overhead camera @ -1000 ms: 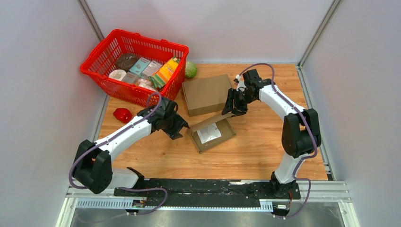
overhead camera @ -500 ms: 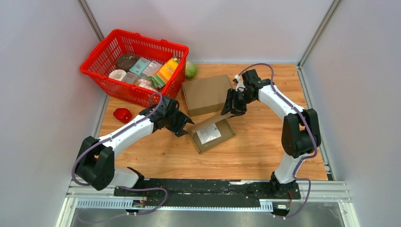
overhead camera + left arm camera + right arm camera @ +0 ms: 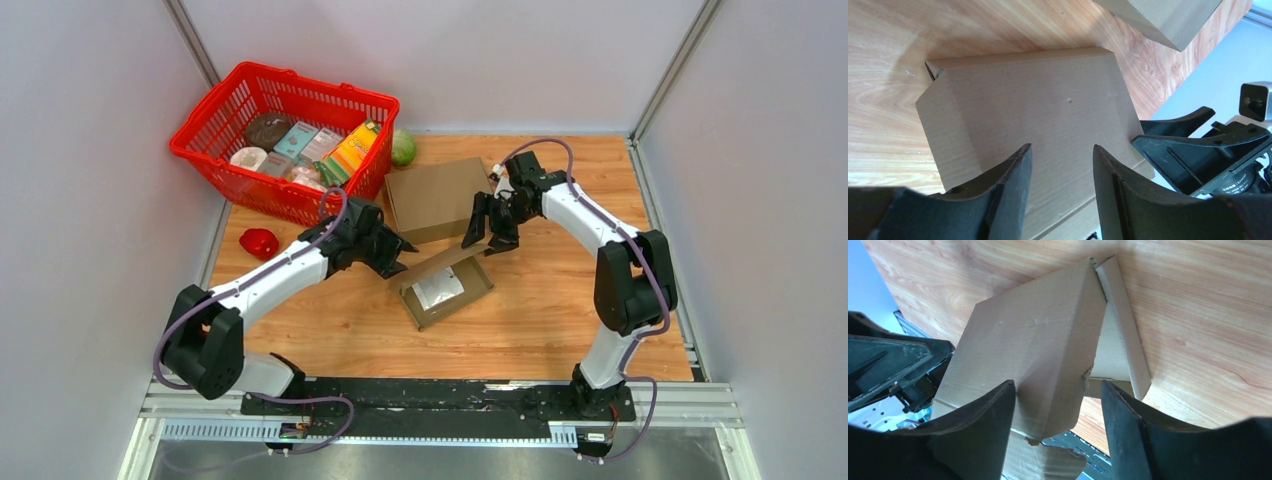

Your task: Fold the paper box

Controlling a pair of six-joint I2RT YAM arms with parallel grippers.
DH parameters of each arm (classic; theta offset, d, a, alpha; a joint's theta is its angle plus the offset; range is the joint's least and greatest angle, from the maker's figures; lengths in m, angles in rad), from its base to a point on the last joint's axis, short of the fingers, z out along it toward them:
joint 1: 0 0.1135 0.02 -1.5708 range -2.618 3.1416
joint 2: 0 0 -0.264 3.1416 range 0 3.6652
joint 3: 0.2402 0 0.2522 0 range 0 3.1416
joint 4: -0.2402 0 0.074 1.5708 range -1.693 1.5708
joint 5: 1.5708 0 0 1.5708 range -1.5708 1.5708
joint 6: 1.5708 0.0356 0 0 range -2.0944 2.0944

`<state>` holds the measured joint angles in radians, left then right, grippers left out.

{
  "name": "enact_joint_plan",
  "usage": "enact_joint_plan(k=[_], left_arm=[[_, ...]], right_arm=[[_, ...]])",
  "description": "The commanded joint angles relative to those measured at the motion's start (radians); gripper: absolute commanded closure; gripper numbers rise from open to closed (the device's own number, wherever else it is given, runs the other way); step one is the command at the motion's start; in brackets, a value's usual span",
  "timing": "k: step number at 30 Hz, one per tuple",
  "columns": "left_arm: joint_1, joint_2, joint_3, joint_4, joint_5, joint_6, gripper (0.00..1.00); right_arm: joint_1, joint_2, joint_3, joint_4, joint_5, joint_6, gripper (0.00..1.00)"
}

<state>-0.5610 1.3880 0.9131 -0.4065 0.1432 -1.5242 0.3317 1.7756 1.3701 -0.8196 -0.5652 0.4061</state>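
Top external | paper box (image 3: 462, 297) | cardboard carton (image 3: 437, 200) just behind | red basket (image 3: 250, 188) far-left

The left arm (image 3: 265, 283) stretches low and far forward from its base, angled inward. The left end effector (image 3: 396, 250) tips downward, its fingers (image 3: 1008, 190) a little apart. The right arm (image 3: 622, 270) rises steeply, then doubles back inward at the elbow. The right end effector (image 3: 487, 232) points down and toward the left one, its fingers (image 3: 1133, 430) spread wide.
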Motion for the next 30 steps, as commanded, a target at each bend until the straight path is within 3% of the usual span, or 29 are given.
enact_joint_plan(k=[1,4,7,10,14,15,18,19,22,23,26,28,30], left_arm=[[0.0,-0.079,0.037,-0.084,-0.103,0.157,0.43],[0.01,-0.157,0.011,-0.124,-0.189,0.342,0.39],[0.012,-0.272,-0.064,-0.042,-0.194,0.553,0.39],[0.012,-0.392,-0.144,0.067,-0.11,0.726,0.39],[-0.002,-0.464,-0.175,0.04,-0.07,0.851,0.39],[-0.01,-0.472,-0.181,0.031,-0.077,0.869,0.44],[-0.033,-0.517,-0.236,0.034,-0.112,0.849,0.63],[-0.034,-0.532,-0.27,0.038,-0.126,0.831,0.67],[-0.034,-0.527,-0.289,-0.047,-0.243,0.722,0.84],[-0.034,-0.521,-0.287,-0.073,-0.319,0.685,0.85],[-0.034,-0.465,-0.255,-0.113,-0.362,0.653,0.85],[-0.034,-0.382,-0.214,-0.136,-0.37,0.648,0.77],[-0.033,-0.312,-0.159,-0.158,-0.381,0.654,0.77]], right_arm=[[-0.023,-0.062,0.046,-0.035,0.112,-0.012,0.27],[-0.029,-0.148,-0.021,-0.006,0.261,-0.026,0.13],[-0.029,-0.269,-0.124,0.075,0.344,0.005,0.1],[-0.029,-0.369,-0.222,0.102,0.439,0.022,0.1],[-0.029,-0.464,-0.386,0.236,0.371,0.04,0.15],[-0.033,-0.475,-0.411,0.256,0.364,0.048,0.18],[-0.051,-0.493,-0.515,0.358,0.372,0.095,0.33],[-0.065,-0.473,-0.531,0.382,0.366,0.103,0.45],[-0.075,-0.424,-0.542,0.448,0.327,0.1,0.63],[-0.071,-0.4,-0.542,0.483,0.315,0.106,0.66],[-0.069,-0.339,-0.52,0.496,0.272,0.102,0.67],[-0.068,-0.3,-0.508,0.493,0.266,0.099,0.65],[-0.068,-0.245,-0.497,0.487,0.281,0.099,0.64]])
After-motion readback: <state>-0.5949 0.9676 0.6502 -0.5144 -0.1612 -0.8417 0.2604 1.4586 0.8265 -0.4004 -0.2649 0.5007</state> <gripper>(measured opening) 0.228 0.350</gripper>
